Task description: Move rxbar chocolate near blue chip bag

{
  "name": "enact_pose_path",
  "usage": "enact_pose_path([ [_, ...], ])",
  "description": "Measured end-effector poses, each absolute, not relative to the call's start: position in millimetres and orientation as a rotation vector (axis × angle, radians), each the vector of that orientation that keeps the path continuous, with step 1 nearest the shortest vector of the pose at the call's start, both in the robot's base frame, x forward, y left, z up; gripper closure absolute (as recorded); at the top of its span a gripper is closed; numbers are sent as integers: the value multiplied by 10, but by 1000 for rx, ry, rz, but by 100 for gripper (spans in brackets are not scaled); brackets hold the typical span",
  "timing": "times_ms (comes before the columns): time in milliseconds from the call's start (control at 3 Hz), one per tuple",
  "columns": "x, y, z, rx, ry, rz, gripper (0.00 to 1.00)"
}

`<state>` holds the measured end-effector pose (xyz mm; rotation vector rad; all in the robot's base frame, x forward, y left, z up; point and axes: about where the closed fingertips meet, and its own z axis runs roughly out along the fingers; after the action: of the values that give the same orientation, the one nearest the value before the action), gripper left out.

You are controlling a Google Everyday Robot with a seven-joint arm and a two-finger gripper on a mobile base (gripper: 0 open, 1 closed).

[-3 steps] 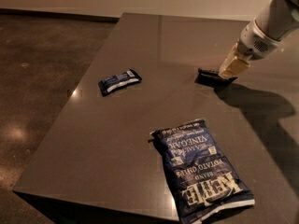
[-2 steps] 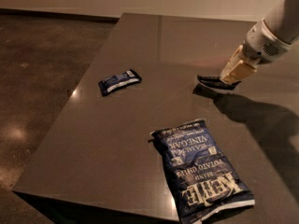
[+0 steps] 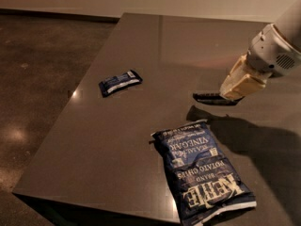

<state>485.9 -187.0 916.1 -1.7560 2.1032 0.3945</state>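
The gripper (image 3: pixel 231 95) fingers pinch the rxbar chocolate (image 3: pixel 209 98) above the grey tabletop (image 3: pixel 117 140); blue chip bag (image 3: pixel 202 173) lies nearer the camera, dark blue bar wrapper (image 3: pixel 120 82) well left.

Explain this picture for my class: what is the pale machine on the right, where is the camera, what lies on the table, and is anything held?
The pale machine is a robot's arm, seen by one camera looking down across a dark table; where it is mounted is unknown. At the arm's tip, right of centre, is the gripper: two pinching fingers. It is shut on the rxbar chocolate, a small black bar held just above the table. Nearer lies the blue chip bag; to the left, a dark blue bar wrapper.
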Motion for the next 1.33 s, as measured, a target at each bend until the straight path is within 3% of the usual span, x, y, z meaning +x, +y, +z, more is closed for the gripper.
enact_pose_path([
  [333,4631,-1797,9174,-1812,2072,411,85],
  [1000,4466,-1759,9114,-1839,2051,419,38],
  [1333,4485,-1739,9121,-1836,2046,411,7],
])
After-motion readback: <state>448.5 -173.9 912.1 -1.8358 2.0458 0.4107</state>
